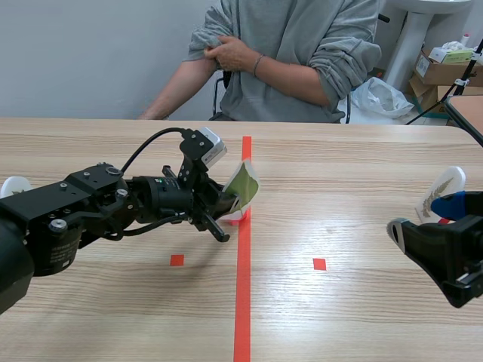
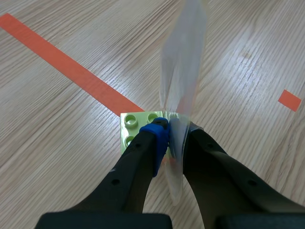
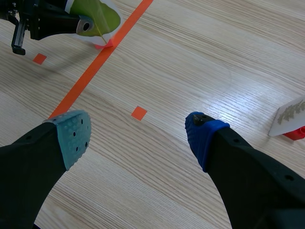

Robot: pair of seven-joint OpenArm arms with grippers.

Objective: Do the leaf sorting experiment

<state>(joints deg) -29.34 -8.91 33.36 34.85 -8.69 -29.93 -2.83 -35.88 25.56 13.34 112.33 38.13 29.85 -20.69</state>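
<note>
My left pincer (image 2: 175,138) is clamped on the lower edge of a leaf card (image 2: 183,71) - a clear laminated sheet with a green leaf sealed inside, which I see edge-on between my fingers. The blue pad (image 2: 157,140) of one finger presses one face and the other finger presses the opposite face. Just under the fingertips the card stands upright in a light green brick (image 2: 133,125) with round studs on top. The brick sits against the orange-red tape line (image 2: 71,71) that runs down the middle of the wooden worktop (image 1: 339,173).

My right pincer (image 3: 139,137) is well apart from all that, high over the worktop on my right side. It is spread wide with nothing between the pads, and only bare wood and a small tape square show under the gap. Beside its blue-padded finger, not touching it, a second leaf card (image 3: 289,113) - white with a pale leaf - stands in a red brick (image 3: 296,133).

Across the worktop a person (image 1: 302,53) in a grey top sits with arms folded, and cardboard boxes (image 1: 441,68) are stacked behind at the far right.
</note>
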